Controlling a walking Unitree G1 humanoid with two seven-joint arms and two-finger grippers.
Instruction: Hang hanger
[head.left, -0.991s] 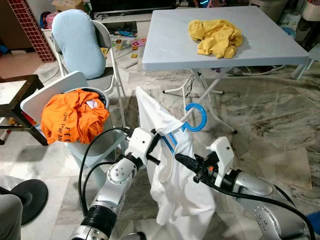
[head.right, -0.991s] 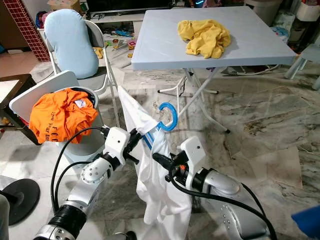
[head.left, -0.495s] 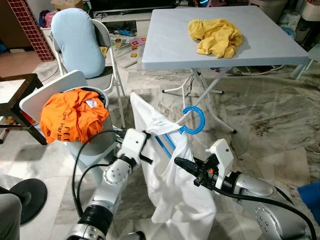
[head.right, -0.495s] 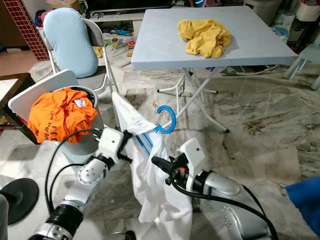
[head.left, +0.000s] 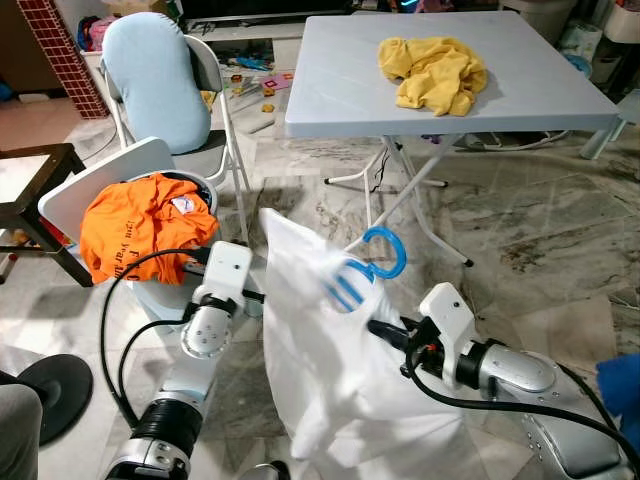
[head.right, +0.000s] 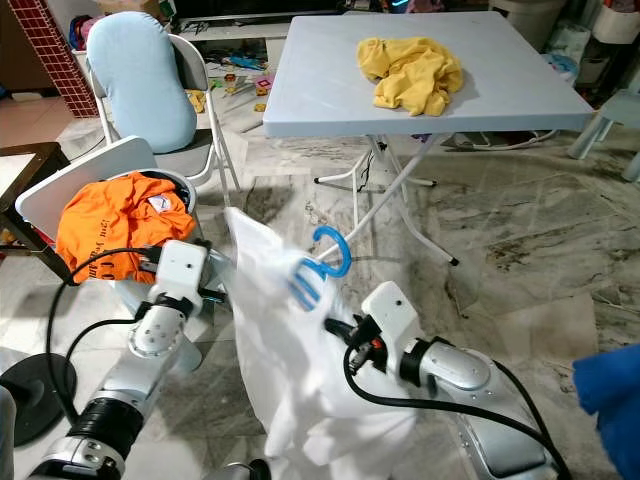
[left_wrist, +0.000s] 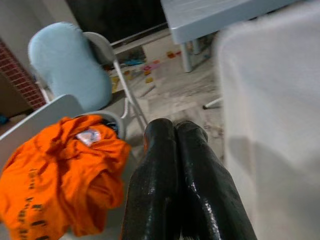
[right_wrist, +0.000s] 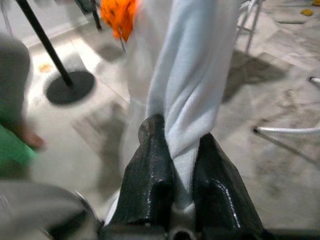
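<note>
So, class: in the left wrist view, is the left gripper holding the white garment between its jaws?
No. The left gripper has its jaws pressed shut on nothing, with the white garment hanging apart beside them.

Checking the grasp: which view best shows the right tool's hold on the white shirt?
The right wrist view: the white shirt runs down between the right tool's two fingers, pinched there. The eye views show the shirt billowing on the blue hanger, with a black finger in front of the cloth. The left wrist view shows just its edge.
</note>
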